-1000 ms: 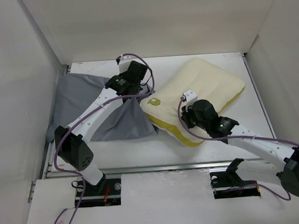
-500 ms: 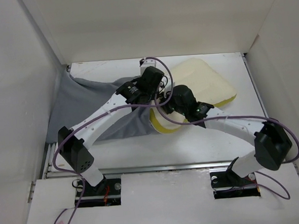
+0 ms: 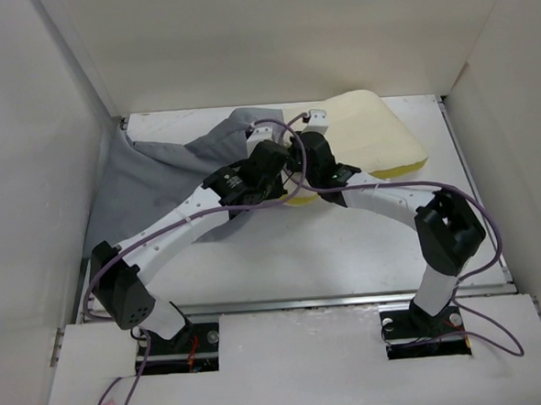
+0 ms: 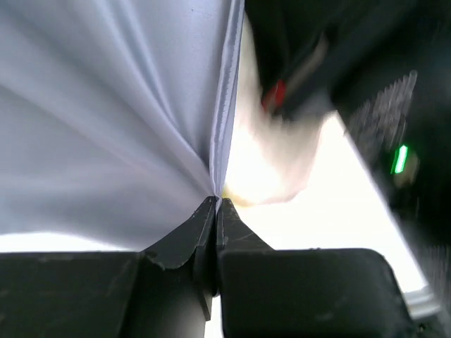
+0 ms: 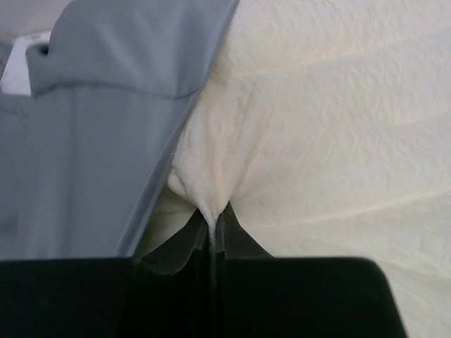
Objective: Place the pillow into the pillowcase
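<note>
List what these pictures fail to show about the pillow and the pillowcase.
- Top view: whether the pillow has entered the pillowcase; the left arm and right arm cover that spot.
- Left wrist view: part of the pillow, hidden behind the right gripper.
- Right wrist view: the pillow's outline, cut off by the frame edges.
- Any view: the pillowcase mouth, lost in folds.

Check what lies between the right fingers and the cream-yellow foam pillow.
Nothing: right wrist view shows the right gripper pinching a fold of the cream-yellow foam pillow directly, grey fabric pillowcase alongside.
</note>
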Available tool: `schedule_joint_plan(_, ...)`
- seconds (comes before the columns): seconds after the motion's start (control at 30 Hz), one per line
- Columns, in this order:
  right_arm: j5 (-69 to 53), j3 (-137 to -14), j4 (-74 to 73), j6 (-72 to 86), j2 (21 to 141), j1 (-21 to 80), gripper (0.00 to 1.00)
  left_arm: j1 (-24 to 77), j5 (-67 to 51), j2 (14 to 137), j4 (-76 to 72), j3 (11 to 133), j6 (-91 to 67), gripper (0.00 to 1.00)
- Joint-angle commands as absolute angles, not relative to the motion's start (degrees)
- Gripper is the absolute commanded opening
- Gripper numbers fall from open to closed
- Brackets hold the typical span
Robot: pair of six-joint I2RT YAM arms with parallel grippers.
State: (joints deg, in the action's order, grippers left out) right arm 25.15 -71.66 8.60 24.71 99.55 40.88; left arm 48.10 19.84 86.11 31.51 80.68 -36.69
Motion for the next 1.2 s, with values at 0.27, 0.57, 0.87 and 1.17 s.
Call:
schedule_joint_plan(0.27,25.13,-80.67,24.09,37.61,103.17,37.27,0.0,49.39,13.99,87.8,31.56,83.84,-33.58,0.0)
schedule_joint_plan(0.57,30.76,-90.09,16.96,49.3,107.93,37.27,0.0,49.39,9.67,88.59,31.46,85.44,-30.85,0.0)
schedule_joint_plan(0.87,25.06,-85.69,14.85,46.51,96.25,32.96,0.0,47.99,20.13,82.89,38.94,79.1,-35.25,0.0)
schedule_joint_plan(1.17,25.83,-90.42,11.26,50.53,100.18,37.42,0.0,50.79,8.54,79.1,32.71,82.0,-28.22,0.0)
